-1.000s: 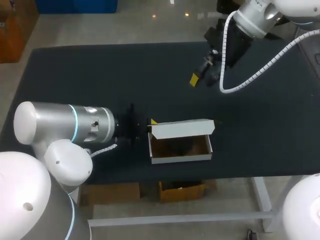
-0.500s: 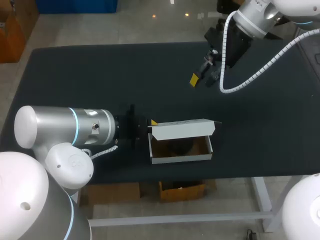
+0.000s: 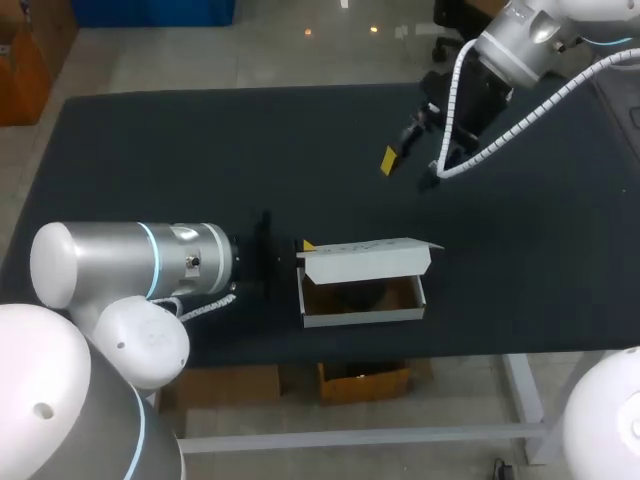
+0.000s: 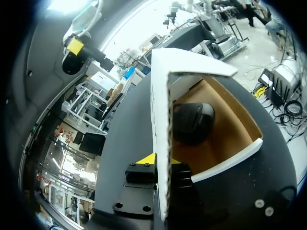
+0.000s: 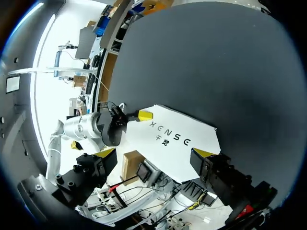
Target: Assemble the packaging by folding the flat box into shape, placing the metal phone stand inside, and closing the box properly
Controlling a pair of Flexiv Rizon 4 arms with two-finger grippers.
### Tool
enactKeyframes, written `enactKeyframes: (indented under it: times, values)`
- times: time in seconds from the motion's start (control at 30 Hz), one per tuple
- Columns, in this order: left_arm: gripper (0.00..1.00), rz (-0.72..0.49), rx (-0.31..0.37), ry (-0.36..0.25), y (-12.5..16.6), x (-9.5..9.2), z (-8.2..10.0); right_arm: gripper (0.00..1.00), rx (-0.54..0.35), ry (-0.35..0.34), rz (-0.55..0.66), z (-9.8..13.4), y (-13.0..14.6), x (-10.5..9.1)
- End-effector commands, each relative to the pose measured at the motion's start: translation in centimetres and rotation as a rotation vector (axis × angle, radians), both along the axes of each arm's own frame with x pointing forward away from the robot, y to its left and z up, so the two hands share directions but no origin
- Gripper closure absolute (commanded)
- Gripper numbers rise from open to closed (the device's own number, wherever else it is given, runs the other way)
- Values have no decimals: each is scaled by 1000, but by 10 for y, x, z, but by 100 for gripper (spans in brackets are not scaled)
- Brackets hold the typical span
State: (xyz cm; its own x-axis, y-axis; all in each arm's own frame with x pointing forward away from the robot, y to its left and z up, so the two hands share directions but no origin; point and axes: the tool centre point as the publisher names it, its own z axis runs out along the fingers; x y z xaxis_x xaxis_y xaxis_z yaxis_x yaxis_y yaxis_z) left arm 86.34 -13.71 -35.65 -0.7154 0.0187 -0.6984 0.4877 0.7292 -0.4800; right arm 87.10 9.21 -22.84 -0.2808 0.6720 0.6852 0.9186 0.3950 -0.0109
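Left wrist view: box (image 4: 162, 115) in gripper (image 4: 161, 161)

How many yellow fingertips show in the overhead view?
2. One on the left gripper at the box's left end; one on the right gripper above the table's far side. The others are hidden.

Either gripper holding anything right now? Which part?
The left gripper pinches the raised box lid at its end edge nearest that arm. The right gripper is open and empty.
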Motion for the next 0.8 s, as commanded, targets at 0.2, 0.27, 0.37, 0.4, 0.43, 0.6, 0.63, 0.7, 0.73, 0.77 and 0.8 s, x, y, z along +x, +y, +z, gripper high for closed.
enactKeyframes:
  times: [0.2,0.27,0.37,0.4,0.43,0.6,0.63,0.7,0.73,0.77,0.8]
  values:
    - [100,0,-8,-33,-5,1,-14,0,-67,145,-146,-12,-10,2]
    - [100,0,-8,-37,-5,2,-15,0,-103,138,-173,-11,-10,-1]
    - [100,3,-7,-39,-5,2,-16,0,-122,113,-177,-10,-9,-5]
    - [100,6,-8,-42,-5,2,-16,0,-128,105,-187,-9,-9,-5]
    - [100,8,-8,-43,-5,2,-16,0,-128,103,-186,-8,-10,-5]
    - [100,13,-1,-60,-4,0,-16,0,-123,100,-203,-6,-11,-6]
    - [100,14,2,-66,-4,0,-16,0,-123,100,-203,-6,-11,-6]
    - [100,16,17,-82,-4,-1,-16,0,-123,100,-203,-6,-11,-6]
    - [100,18,27,-89,-4,-2,-16,0,-123,100,-203,-6,-11,-6]
    - [100,18,27,-89,-4,-2,-16,0,-123,100,-203,-6,-11,-6]
    - [100,18,27,-89,-4,-2,-16,0,-123,100,-203,-6,-11,-6]
